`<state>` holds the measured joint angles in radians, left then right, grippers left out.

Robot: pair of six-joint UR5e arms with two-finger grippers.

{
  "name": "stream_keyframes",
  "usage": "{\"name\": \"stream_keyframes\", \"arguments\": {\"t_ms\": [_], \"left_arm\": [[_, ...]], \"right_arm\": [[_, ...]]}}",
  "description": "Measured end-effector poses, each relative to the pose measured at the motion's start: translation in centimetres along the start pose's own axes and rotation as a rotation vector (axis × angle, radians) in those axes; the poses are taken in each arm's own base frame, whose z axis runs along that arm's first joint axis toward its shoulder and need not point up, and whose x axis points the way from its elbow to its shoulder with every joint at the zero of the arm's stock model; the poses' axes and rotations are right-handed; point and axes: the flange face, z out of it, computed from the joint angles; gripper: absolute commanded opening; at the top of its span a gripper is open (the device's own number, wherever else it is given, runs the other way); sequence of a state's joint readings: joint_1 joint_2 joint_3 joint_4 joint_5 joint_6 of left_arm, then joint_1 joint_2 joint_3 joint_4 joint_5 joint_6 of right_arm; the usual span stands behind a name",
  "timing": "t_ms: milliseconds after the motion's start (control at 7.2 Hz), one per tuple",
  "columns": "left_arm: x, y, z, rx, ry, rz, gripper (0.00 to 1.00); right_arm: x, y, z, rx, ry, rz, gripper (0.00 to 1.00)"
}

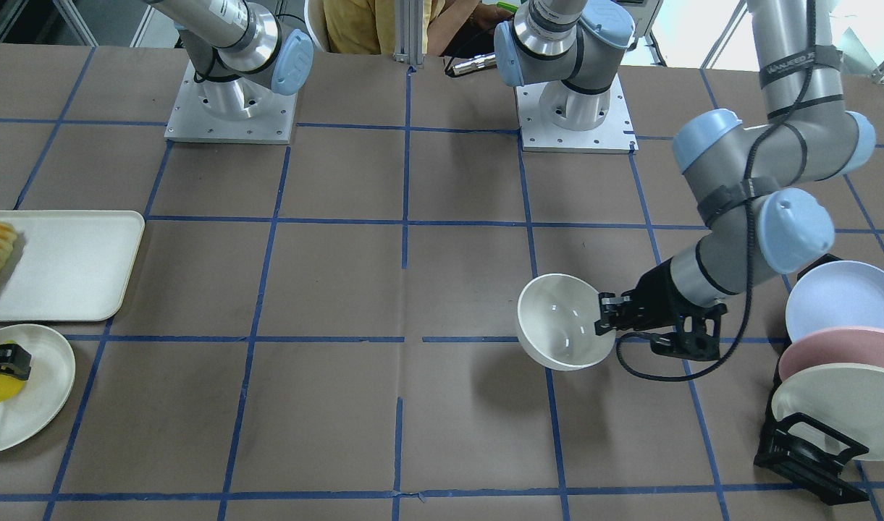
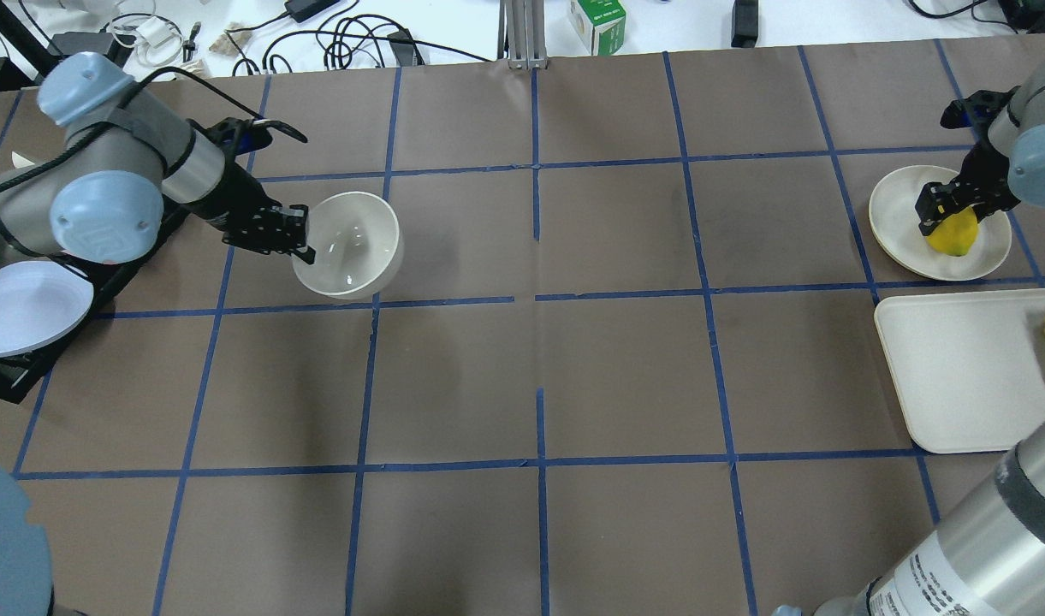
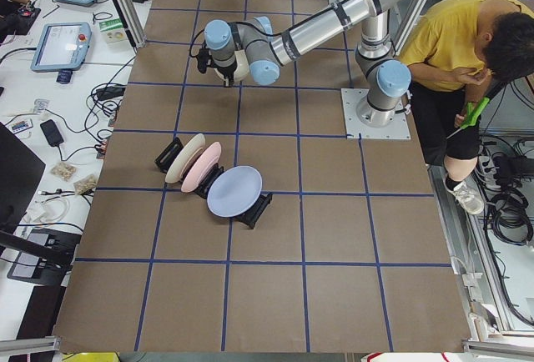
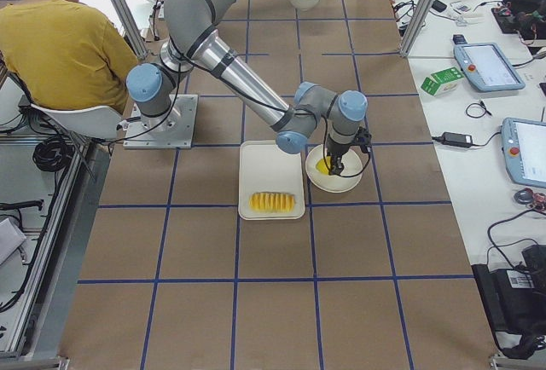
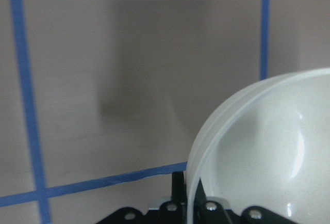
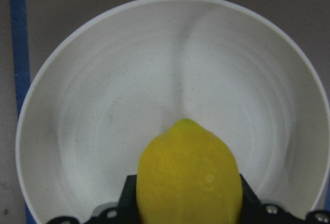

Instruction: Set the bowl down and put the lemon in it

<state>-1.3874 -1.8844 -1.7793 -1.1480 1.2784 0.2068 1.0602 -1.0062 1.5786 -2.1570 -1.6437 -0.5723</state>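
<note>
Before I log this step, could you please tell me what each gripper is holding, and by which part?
The left gripper clamps the bowl by its rim. The right gripper grips the lemon by its sides.

On the gridded table (image 2: 625,376), viewed overhead, a tray (image 2: 958,376) is located at 3 o'clock, a plate (image 2: 894,214) at 2, a rack (image 1: 811,463) at 9.

The bowl (image 2: 351,244) is left by the rack (image 1: 803,452), the lemon (image 2: 954,235) seemingly on the plate (image 2: 899,214) beside the tray (image 2: 958,376).
</note>
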Motion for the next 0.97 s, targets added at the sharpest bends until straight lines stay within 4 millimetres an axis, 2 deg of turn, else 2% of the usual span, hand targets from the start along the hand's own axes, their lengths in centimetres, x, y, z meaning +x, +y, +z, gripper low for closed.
{"name": "stream_keyframes", "arguments": {"t_ms": [139,278,417,556,833,972], "left_arm": [[5.2,0.4,1.6,0.004,-0.016,-0.031,0.00],[9.3,0.6,3.7,0.024,-0.042,-0.069,0.00],[12.4,1.0,5.9,0.046,-0.062,-0.106,0.00],[14.7,1.6,7.9,0.053,-0.094,-0.122,0.00],[17.8,2.8,10.6,0.056,-0.162,-0.121,0.00],[18.4,3.0,11.4,0.063,-0.168,-0.114,0.34]], "right_arm": [[-0.2,0.2,-1.9,0.017,0.012,0.002,0.00],[-1.1,0.5,-4.5,0.031,0.019,-0.003,0.00],[-2.9,0.7,-6.8,0.032,0.013,-0.008,0.00],[-5.5,0.8,-9.0,0.030,0.007,0.004,0.00],[-12.8,1.2,-13.1,0.021,-0.033,0.055,0.00],[-17.2,1.3,-14.8,0.035,-0.073,0.067,0.00]]}}
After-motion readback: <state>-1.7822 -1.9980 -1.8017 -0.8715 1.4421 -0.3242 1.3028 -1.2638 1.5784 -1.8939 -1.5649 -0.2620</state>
